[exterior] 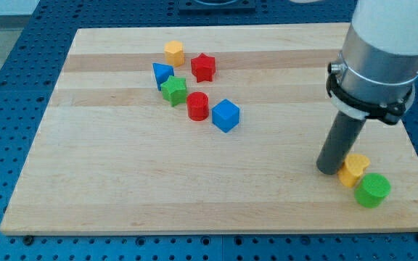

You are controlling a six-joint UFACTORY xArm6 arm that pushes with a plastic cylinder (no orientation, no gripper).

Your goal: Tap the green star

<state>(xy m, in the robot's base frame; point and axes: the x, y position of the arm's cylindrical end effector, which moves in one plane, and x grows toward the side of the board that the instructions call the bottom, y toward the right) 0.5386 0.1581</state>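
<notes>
Tip (329,170) of my rod, which has no jaws and grasps nothing, touches the yellow block (354,170) at its right; green star (173,90) lies far up-left.

Robotics lab bench: wooden board (122,196) lies on a blue perforated table (6,65), robot arm (383,51) above the board's right side.
</notes>
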